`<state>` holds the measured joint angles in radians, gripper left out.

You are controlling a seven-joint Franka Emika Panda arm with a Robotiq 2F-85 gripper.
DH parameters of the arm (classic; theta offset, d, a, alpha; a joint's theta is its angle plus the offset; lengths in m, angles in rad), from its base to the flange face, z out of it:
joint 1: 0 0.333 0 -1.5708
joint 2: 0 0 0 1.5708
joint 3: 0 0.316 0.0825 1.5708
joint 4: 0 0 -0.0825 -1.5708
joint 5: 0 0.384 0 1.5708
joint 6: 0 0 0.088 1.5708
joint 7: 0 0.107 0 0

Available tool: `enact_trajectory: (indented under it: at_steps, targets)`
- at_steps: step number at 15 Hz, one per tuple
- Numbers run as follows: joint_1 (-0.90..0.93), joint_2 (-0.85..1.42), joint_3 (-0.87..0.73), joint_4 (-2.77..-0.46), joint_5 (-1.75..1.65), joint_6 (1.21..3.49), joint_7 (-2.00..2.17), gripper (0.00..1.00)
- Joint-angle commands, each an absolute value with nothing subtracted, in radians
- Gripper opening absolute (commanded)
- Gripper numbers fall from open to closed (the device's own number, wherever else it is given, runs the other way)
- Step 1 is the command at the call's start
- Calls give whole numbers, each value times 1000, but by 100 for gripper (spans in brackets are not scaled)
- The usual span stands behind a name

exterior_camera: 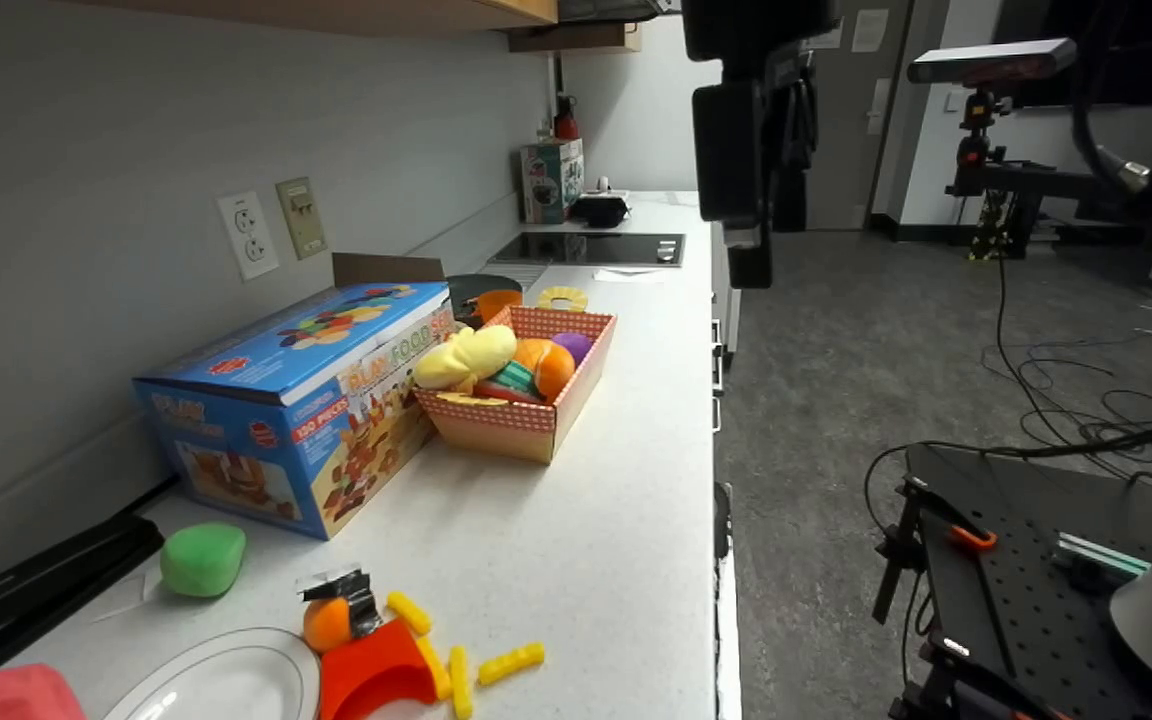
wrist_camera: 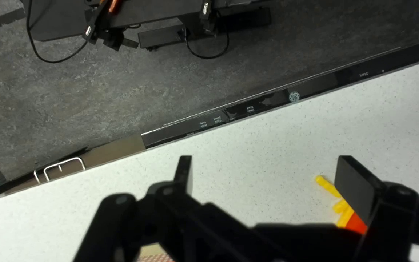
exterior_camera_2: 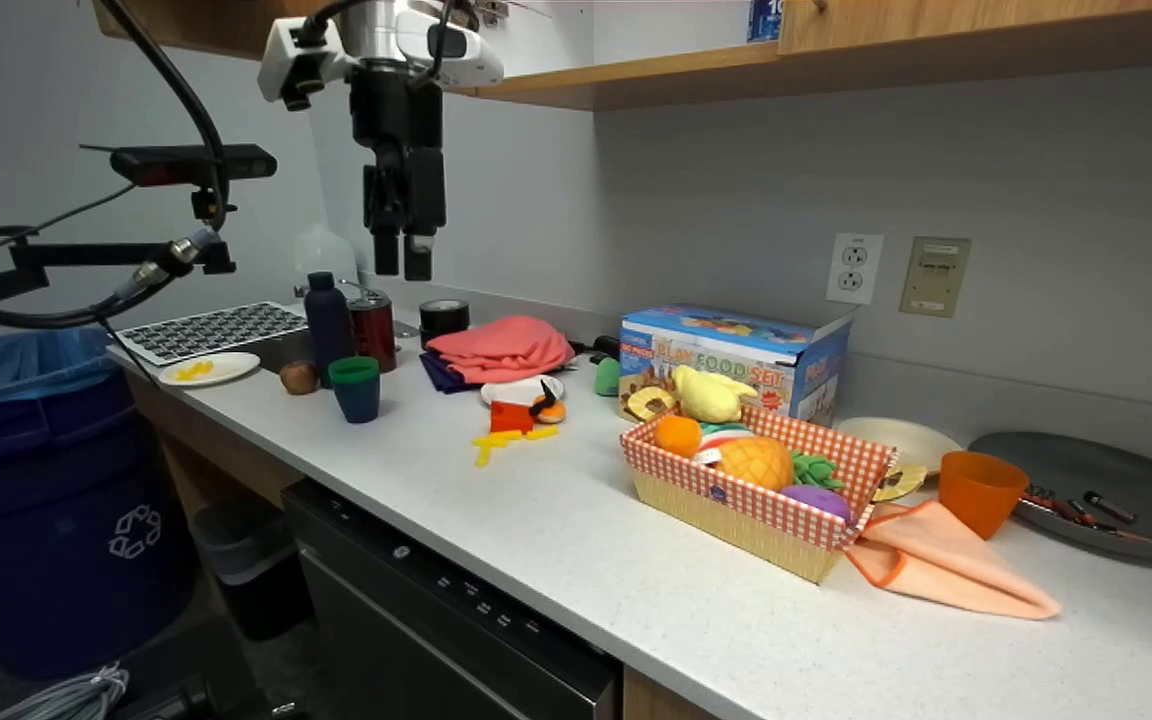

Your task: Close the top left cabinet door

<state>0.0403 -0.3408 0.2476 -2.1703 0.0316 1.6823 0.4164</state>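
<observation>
In an exterior view, the upper cabinet (exterior_camera_2: 636, 88) is cut off by the top edge. Its left section is open, showing a white interior and part of a blue package (exterior_camera_2: 765, 20). A wooden panel (exterior_camera_2: 201, 28) at the top left, partly behind the arm, looks like the left door swung open. The right door (exterior_camera_2: 986, 22) with a small knob is shut. The cabinet's wooden underside (exterior_camera: 376, 14) also shows in an exterior view. My gripper (exterior_camera_2: 403, 262) points down above the counter, below cabinet height, apart from the door. In the wrist view the gripper (wrist_camera: 265, 160) is open and empty.
The counter (exterior_camera_2: 576, 510) holds a play food box (exterior_camera_2: 711, 350), a checked basket of toy food (exterior_camera_2: 736, 500), plates, a blue bottle (exterior_camera_2: 328, 318), a red can (exterior_camera_2: 373, 330) and toy fries. A camera on a stand (exterior_camera_2: 194, 165) and cables are near the arm.
</observation>
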Motion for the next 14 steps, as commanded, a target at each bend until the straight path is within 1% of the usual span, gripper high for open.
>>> enact_trajectory:
  at_steps: [1, 7, 14]
  targets:
    - [85, -461, 237, -2268, 56, 1633, 416, 100]
    - [126, -638, 275, -2383, 89, 1496, 482, 100]
    - [139, -750, 327, -2408, 144, 1378, 515, 100]
